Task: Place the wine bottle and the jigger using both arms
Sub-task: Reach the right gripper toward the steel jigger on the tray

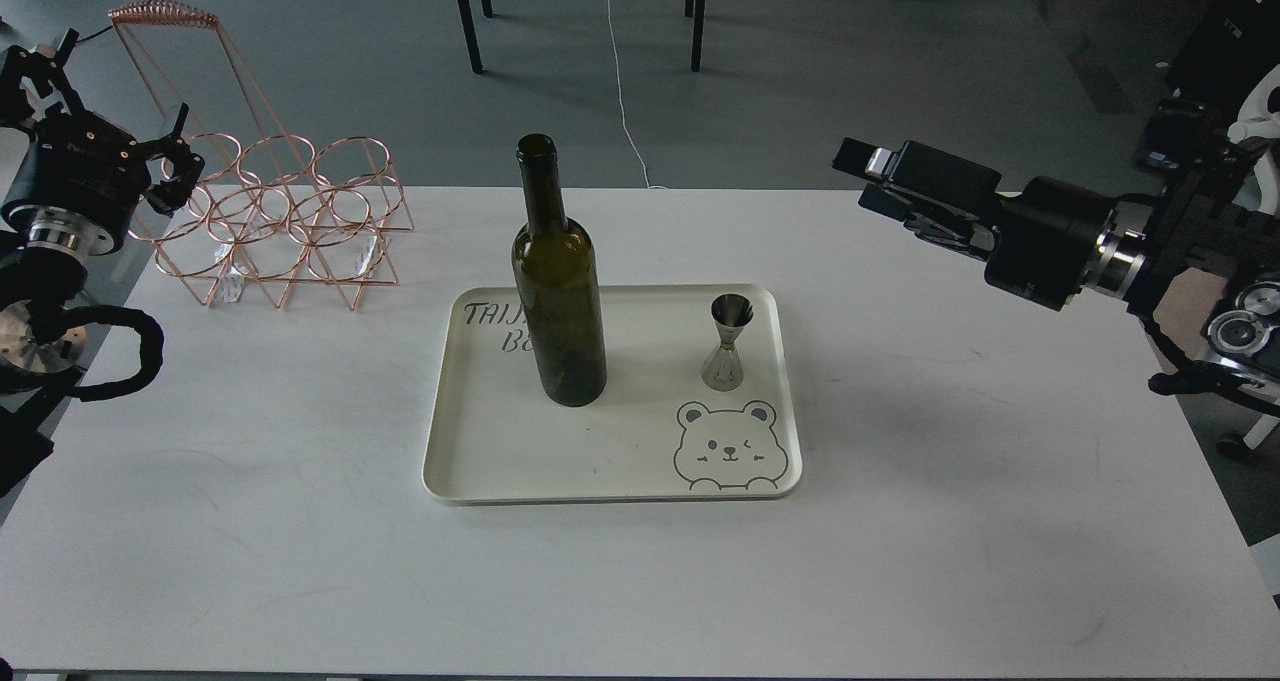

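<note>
At frame centre a cream tray (pixel 455 461) lies on the white table (pixel 1000 461). The bottle (pixel 557 301) stands upright on the tray's left half; the jigger (pixel 727 343) stands upright on its right half, well apart. A copper rack (pixel 290 226) sits upper left. The left gripper (pixel 178 166) hangs beside the rack, its fingers wide apart. The right gripper (pixel 862 179), upper right, is slightly parted and empty.
</note>
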Tool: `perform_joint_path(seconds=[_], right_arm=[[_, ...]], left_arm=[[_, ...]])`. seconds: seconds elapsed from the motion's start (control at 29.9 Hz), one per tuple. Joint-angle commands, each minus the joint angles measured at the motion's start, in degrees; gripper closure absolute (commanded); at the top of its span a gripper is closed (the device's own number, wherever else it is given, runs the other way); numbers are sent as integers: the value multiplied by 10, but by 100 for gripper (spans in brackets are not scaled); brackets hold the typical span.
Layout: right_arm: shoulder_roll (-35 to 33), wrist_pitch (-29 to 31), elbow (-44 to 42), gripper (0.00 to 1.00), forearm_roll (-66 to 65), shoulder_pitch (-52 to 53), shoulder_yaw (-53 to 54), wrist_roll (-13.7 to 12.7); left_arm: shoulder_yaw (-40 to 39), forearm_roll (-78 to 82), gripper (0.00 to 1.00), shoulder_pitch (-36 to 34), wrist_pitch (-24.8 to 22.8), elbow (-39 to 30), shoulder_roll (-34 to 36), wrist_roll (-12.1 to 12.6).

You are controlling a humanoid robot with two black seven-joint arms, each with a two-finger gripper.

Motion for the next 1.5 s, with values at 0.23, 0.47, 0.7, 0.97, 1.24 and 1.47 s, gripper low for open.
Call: perform_joint_path(seconds=[0.23,0.47,0.7,0.97,1.24,1.47], right_arm=[[10,-41,-12,2,-244,-11,-63,4],[86,-105,-92,3,-338,-70,-64,3],[149,-184,-179,5,-383,-102,-64,0],[229,-256,-296,15,-390,-114,-64,1],[276,-272,-329,22,-390,-118,-64,2],[311,-273,-368,30,-392,-111,-83,2]], left_arm=[[0,0,2,2,1,0,4,0],[0,1,2,1,3,1,4,0],[0,1,2,1,6,4,2,0],[0,2,2,1,8,4,0,-1],[1,3,2,0,7,4,4,0],[1,3,2,0,7,4,2,-1]])
